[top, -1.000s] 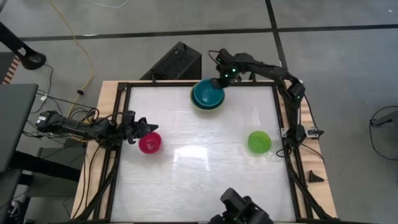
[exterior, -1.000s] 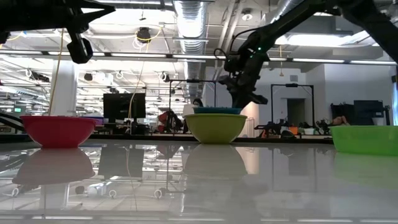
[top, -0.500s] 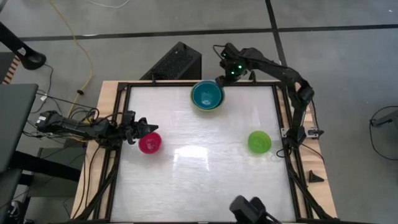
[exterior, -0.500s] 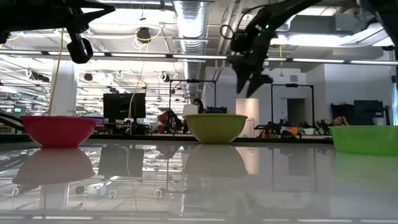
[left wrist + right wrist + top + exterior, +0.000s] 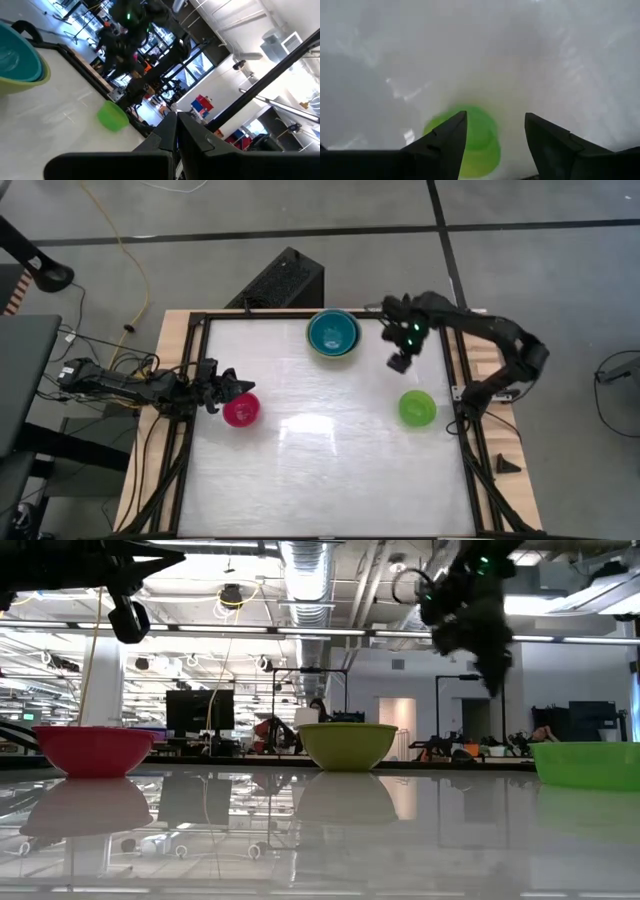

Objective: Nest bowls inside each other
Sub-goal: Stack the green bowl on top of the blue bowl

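Note:
A teal bowl sits nested in a light blue and an olive-green bowl (image 5: 333,333) at the table's far middle; in the low view only the olive one (image 5: 348,745) shows. The pink bowl (image 5: 241,410) stands at the left and the bright green bowl (image 5: 417,408) at the right, each on its base. My right gripper (image 5: 400,360) hangs open above the table between the stack and the green bowl (image 5: 470,137), pointing down. My left gripper (image 5: 232,383) is shut and hovers at the left edge, above the pink bowl (image 5: 93,750).
A black box (image 5: 283,280) stands on the floor beyond the far edge. Dark frame rails (image 5: 460,420) run along the table's sides. White tabletop (image 5: 320,440) lies between the three bowl positions.
My right gripper has opened and let go of the teal bowl, which has dropped down into the stack. It then rose and swung toward the table's right and near edges, turning as it went, and now hangs near the green bowl.

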You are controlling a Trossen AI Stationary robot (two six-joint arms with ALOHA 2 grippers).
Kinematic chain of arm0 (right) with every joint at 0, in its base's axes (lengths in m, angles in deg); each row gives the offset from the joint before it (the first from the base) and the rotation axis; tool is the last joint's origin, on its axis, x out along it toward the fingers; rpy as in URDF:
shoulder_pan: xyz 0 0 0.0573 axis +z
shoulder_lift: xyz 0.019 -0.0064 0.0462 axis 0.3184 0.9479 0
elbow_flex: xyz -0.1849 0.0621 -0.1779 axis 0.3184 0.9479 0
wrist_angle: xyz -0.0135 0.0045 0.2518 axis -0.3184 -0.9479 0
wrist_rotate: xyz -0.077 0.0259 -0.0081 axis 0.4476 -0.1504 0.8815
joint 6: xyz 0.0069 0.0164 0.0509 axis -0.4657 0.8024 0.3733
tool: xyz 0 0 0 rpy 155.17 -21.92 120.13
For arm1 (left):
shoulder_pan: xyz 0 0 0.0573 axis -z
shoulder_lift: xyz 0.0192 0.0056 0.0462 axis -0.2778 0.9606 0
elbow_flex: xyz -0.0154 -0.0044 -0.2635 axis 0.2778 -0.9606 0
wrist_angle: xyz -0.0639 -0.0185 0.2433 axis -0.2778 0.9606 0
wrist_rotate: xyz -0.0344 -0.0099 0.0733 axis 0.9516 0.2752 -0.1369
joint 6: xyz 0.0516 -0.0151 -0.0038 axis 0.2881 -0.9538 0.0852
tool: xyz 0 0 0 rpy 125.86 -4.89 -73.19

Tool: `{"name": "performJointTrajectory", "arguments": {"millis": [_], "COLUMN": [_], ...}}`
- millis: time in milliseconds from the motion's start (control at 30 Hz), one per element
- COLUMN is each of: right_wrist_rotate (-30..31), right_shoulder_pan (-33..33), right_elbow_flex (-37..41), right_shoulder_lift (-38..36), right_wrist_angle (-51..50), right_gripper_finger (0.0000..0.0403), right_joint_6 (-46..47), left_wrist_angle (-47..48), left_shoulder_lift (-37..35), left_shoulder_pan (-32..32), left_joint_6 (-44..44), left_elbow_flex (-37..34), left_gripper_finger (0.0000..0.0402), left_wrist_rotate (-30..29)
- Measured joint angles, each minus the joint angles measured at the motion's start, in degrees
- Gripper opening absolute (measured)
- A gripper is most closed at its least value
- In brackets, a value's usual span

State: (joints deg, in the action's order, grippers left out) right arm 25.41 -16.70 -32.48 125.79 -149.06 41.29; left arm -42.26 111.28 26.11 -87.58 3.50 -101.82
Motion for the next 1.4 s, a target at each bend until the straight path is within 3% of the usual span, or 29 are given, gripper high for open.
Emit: {"name": "performJointTrajectory", "arguments": {"millis": [400,667,800,1000,1167,1300,1400], "right_wrist_rotate": [-1.80,-2.10,-4.24,-11.93,-21.37,-28.59,-30.19], "right_shoulder_pan": [4.18,4.85,5.51,7.49,9.07,8.72,7.43], "right_elbow_flex": [24.60,25.90,26.00,26.02,26.00,26.00,26.00], "right_shoulder_lift": [-12.21,-10.31,-6.63,0.21,1.28,-1.95,-4.13], "right_wrist_angle": [5.59,11.25,11.89,14.46,24.59,39.42,52.35], "right_gripper_finger": [0.0230,0.0215,0.0159,0.0025,0.0025,0.0019,0.0019], "right_joint_6": [1.67,3.99,4.92,4.43,7.44,14.22,21.16], "left_wrist_angle": [-0.01,-0.01,-0.14,-0.19,-0.60,-0.71,-0.78], "left_shoulder_lift": [-0.02,-0.02,-0.02,-0.02,-0.02,-0.02,-0.02], "left_shoulder_pan": [0.02,0.01,0.00,0.02,0.02,0.02,0.02], "left_joint_6": [-1.64,-1.73,-1.84,-2.08,-2.41,-2.46,-2.50], "left_elbow_flex": [0.00,0.00,0.00,0.00,0.00,0.00,0.00], "left_gripper_finger": [0.0000,0.0000,0.0000,0.0000,0.0000,0.0000,0.0000], "left_wrist_rotate": [-0.04,-1.76,-2.03,-2.24,-2.36,-2.36,-2.48]}}
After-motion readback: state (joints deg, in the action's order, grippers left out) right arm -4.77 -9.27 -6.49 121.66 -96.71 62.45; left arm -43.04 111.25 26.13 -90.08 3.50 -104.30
